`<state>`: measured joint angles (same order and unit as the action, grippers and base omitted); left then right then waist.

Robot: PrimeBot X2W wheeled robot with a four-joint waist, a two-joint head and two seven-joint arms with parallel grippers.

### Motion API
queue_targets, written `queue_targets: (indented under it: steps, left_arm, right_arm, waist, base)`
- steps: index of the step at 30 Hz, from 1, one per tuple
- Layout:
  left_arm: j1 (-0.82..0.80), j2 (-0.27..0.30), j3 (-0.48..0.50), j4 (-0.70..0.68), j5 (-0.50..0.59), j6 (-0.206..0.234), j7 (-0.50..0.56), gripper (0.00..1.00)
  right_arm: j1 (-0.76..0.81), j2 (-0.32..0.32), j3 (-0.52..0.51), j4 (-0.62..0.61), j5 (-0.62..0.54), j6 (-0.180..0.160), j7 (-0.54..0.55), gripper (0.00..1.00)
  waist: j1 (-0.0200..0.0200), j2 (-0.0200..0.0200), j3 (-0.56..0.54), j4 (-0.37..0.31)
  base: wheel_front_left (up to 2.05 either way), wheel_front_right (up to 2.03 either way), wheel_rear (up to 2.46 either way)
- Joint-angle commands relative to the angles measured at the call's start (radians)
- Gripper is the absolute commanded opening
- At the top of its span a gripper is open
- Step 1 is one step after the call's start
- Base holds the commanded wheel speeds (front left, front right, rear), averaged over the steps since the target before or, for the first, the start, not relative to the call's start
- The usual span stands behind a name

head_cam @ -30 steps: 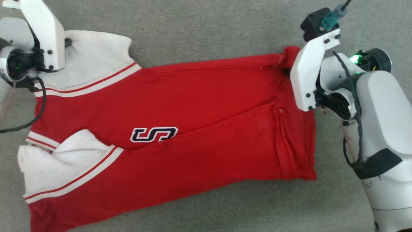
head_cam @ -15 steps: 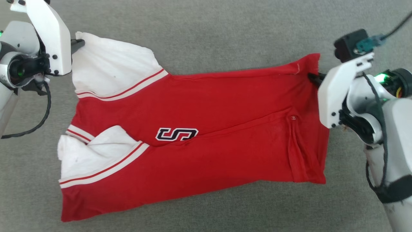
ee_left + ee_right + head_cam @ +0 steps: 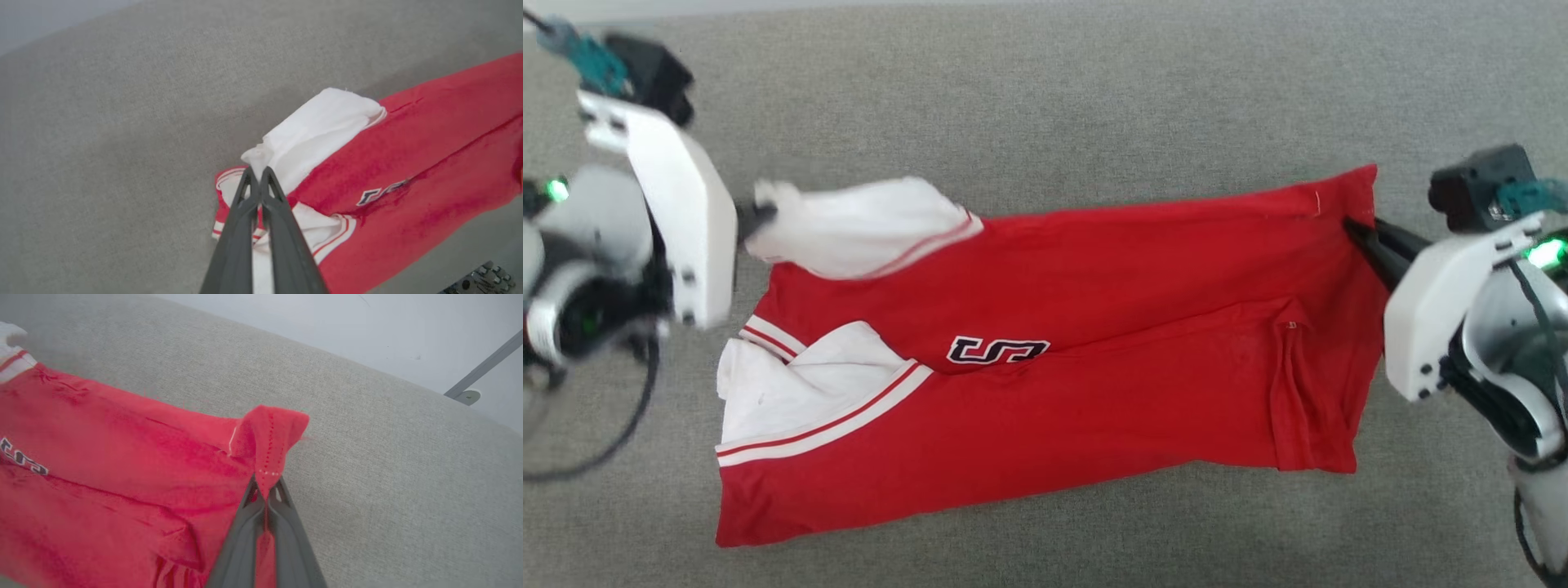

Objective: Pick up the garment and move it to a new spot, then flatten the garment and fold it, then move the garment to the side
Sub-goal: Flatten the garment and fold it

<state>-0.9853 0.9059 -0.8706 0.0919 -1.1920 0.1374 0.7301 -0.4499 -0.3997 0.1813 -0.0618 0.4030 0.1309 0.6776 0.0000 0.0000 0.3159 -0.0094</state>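
Garment (image 3: 1143, 269) stretched lengthwise across grey fabric surface (image 3: 1045, 90). At left: left gripper (image 3: 754, 219) clamped tight on edge of far white sleeve, sleeve lifted off surface; near sleeve folded, lying flat. Dark print near middle. At right: right gripper (image 3: 1354, 229) pinched closed on far hem corner, corner raised.

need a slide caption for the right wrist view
Right gripper shut on a hem corner of the red jersey T-shirt, which is spread over a grey fabric surface.
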Motion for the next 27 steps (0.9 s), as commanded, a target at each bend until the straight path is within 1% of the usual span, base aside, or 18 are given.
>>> queue_targets:
  steps: [1, 6, 10, 12, 14, 16, 17, 18, 19, 20, 21, 22, 23, 24, 25, 27]
  left_arm:
    - [0.03, 0.018, -0.003, -0.043, -0.003, 0.022, 0.01, 0.0]
    - [0.145, 0.128, -0.016, -0.271, -0.028, 0.146, 0.034, 0.0]
    - [0.238, 0.195, -0.033, -0.377, -0.048, 0.226, 0.037, 0.0]
    - [0.275, 0.211, -0.04, -0.399, -0.059, 0.249, 0.023, 0.0]
    - [0.311, 0.219, -0.052, -0.399, -0.065, 0.258, 0.011, 0.0]
    - [0.339, 0.204, -0.06, -0.373, -0.081, 0.259, -0.004, 0.0]
    - [0.349, 0.194, -0.067, -0.358, -0.084, 0.251, -0.011, 0.0]
    - [0.356, 0.183, -0.066, -0.336, -0.092, 0.25, -0.022, 0.0]
    - [0.362, 0.172, -0.067, -0.31, -0.097, 0.248, -0.029, 0.0]
    - [0.366, 0.163, -0.07, -0.292, -0.088, 0.237, -0.039, 0.07]
    - [0.366, 0.152, -0.068, -0.269, -0.081, 0.23, -0.053, 0.48]
    - [0.367, 0.139, -0.063, -0.251, -0.082, 0.222, -0.069, 0.85]
    - [0.369, 0.132, -0.06, -0.237, -0.081, 0.211, -0.085, 0.88]
    - [0.371, 0.127, -0.053, -0.223, -0.078, 0.202, -0.106, 0.96]
    - [0.373, 0.123, -0.043, -0.211, -0.075, 0.196, -0.131, 1.0]
    - [0.382, 0.116, -0.029, -0.202, -0.07, 0.181, -0.182, 1.0]
  right_arm:
    - [0.025, -0.007, -0.006, -0.018, 0.01, 0.0, 0.001, 0.0]
    - [0.12, -0.043, -0.018, -0.105, 0.039, 0.0, 0.027, 0.0]
    - [0.204, -0.048, -0.034, -0.141, 0.074, 0.0, 0.052, 0.0]
    - [0.235, -0.051, -0.046, -0.14, 0.075, 0.0, 0.06, 0.0]
    - [0.261, -0.035, -0.049, -0.126, 0.088, 0.0, 0.066, 0.0]
    - [0.274, -0.03, -0.044, -0.098, 0.083, 0.0, 0.076, 0.0]
    - [0.274, -0.018, -0.044, -0.082, 0.087, 0.0, 0.077, 0.0]
    - [0.269, -0.008, -0.045, -0.067, 0.089, 0.0, 0.077, 0.44]
    - [0.263, -0.003, -0.041, -0.054, 0.085, 0.0, 0.079, 1.0]
    - [0.257, 0.005, -0.04, -0.042, 0.086, 0.0, 0.082, 1.0]
    - [0.255, 0.015, -0.044, -0.03, 0.091, 0.0, 0.089, 1.0]
    - [0.255, 0.015, -0.04, -0.029, 0.092, 0.0, 0.097, 1.0]
    - [0.258, 0.021, -0.047, -0.026, 0.1, 0.0, 0.107, 1.0]
    - [0.264, 0.029, -0.054, -0.029, 0.109, 0.0, 0.122, 1.0]
    - [0.271, 0.03, -0.059, -0.039, 0.115, 0.0, 0.137, 1.0]
    - [0.282, 0.031, -0.084, -0.062, 0.121, 0.0, 0.166, 1.0]
  waist:
    - [0.0, 0.0, -0.002, 0.001]
    - [0.0, 0.0, -0.004, 0.004]
    - [0.0, 0.0, -0.002, 0.006]
    - [0.0, 0.0, 0.0, 0.006]
    - [0.0, 0.0, 0.001, 0.006]
    - [0.0, 0.0, 0.001, 0.006]
    - [0.0, 0.0, 0.0, 0.005]
    - [0.0, 0.0, 0.0, 0.005]
    - [0.0, 0.0, -0.002, 0.004]
    - [0.0, 0.0, -0.003, 0.003]
    - [0.0, 0.0, -0.004, 0.003]
    - [0.0, 0.0, -0.006, 0.004]
    - [0.0, 0.0, -0.009, 0.004]
    - [0.0, 0.0, -0.011, 0.003]
    - [0.0, 0.0, -0.014, 0.002]
    - [0.0, 0.0, -0.019, 0.002]
  base:
    - [0.0, 0.0, 0.0]
    - [0.0, 0.0, 0.0]
    - [0.0, 0.0, 0.0]
    - [0.0, 0.0, 0.0]
    - [0.0, 0.0, 0.0]
    - [0.0, 0.0, 0.0]
    - [0.0, 0.0, 0.0]
    - [0.0, 0.0, 0.0]
    - [0.0, 0.0, 0.0]
    - [0.0, 0.0, 0.0]
    - [0.0, 0.0, 0.0]
    - [0.0, 0.0, 0.0]
    - [0.0, 0.0, 0.0]
    - [0.0, 0.0, 0.0]
    - [0.0, 0.0, 0.0]
    - [0.0, 0.0, 0.0]
